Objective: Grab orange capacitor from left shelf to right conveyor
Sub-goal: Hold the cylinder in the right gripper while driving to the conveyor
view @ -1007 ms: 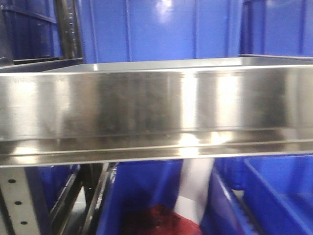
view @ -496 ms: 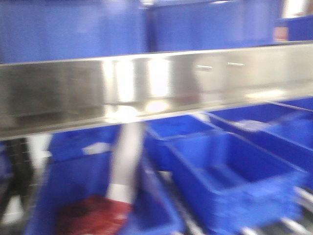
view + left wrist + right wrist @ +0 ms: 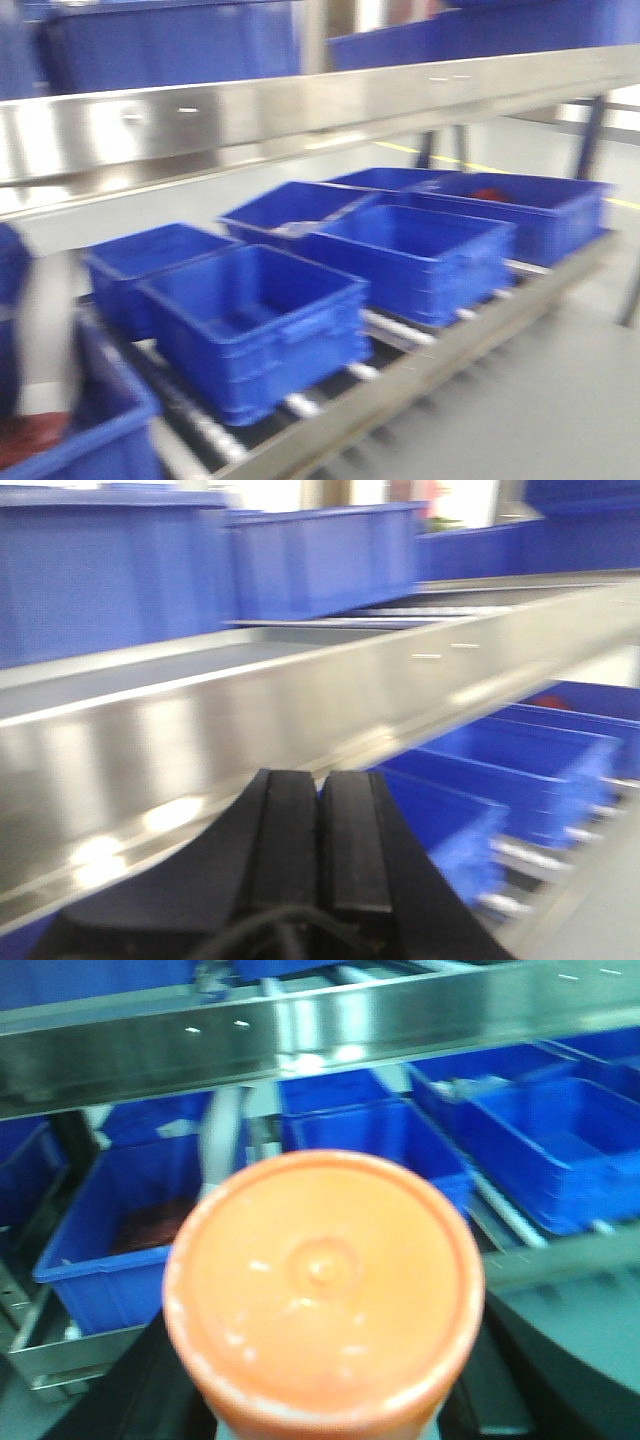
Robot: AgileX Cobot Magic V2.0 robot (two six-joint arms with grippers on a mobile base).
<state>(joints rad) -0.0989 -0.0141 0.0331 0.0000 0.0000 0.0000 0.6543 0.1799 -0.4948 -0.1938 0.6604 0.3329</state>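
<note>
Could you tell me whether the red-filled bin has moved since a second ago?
No. The red-filled bin slid to the frame's lower-left corner, but the steel shelf lip swept left with it: the camera turned right.

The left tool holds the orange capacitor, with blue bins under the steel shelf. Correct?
Not quite: the right tool holds the orange capacitor, as the right wrist view shows; the left tool is shut and empty. The rest stands.

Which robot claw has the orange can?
The right gripper: the orange capacitor sits in its grip, while the left gripper is shut on nothing.
</note>
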